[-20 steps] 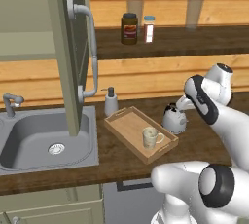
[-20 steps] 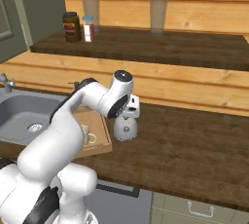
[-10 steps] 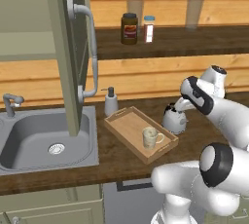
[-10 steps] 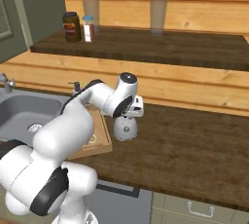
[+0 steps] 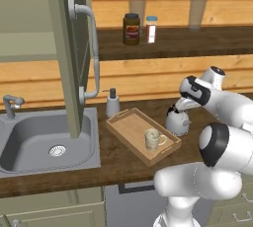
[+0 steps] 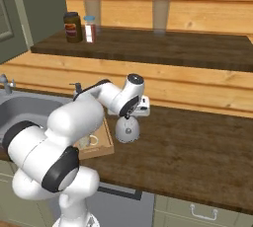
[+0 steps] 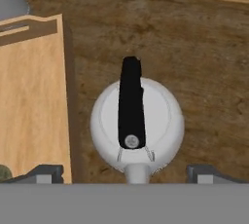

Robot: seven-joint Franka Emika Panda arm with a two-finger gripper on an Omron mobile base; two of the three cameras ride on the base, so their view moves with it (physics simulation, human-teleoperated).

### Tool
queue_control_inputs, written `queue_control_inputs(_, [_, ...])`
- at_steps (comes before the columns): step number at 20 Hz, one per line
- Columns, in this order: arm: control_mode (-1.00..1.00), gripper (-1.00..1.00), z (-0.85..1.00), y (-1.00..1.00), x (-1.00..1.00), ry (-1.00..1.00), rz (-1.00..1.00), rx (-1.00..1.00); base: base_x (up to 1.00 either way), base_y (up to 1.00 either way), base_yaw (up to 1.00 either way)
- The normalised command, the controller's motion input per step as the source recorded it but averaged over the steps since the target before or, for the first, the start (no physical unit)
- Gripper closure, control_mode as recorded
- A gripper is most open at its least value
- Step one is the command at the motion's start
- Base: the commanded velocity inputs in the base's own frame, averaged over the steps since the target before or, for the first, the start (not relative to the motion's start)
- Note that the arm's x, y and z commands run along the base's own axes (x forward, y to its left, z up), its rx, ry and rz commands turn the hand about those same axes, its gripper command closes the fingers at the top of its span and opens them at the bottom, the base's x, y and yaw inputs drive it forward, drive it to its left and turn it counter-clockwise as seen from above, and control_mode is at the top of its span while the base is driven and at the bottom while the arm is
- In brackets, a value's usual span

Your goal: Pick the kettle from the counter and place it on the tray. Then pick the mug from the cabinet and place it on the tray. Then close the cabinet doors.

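The silver-grey kettle (image 5: 178, 121) (image 6: 127, 130) stands on the dark wooden counter just right of the light wooden tray (image 5: 129, 126) (image 7: 29, 96). My gripper (image 5: 178, 106) (image 6: 128, 117) (image 7: 126, 173) hangs directly over it, open, one fingertip on each side of its dark arched handle and clear of it. A cream mug (image 5: 153, 139) stands upright on the tray's near end. The olive-green cabinet door (image 5: 69, 48) hangs open at the left, showing its curved grey bar handle (image 5: 92, 48).
A white soap dispenser (image 5: 112, 103) stands behind the tray, and the steel sink (image 5: 44, 142) with its tap lies to the left. A dark brown jar (image 5: 131, 28) (image 6: 72, 26) and a small shaker (image 5: 151, 28) sit on the upper wooden shelf. The counter stretches bare to the kettle's right (image 6: 197, 147).
The hand has turned above the kettle. Its jaws have stayed open, and the kettle, tray and mug have not moved.
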Motion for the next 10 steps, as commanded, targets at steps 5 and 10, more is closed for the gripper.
queue_control_inputs(5, [-1.0,-1.0,-0.11,0.0,0.38,0.0,0.0,0.0,0.0,0.0,0.0])
queue_control_inputs(10, [-1.0,-1.0,-0.18,0.0,0.3,0.0,0.0,0.0,0.0,0.0,0.0])
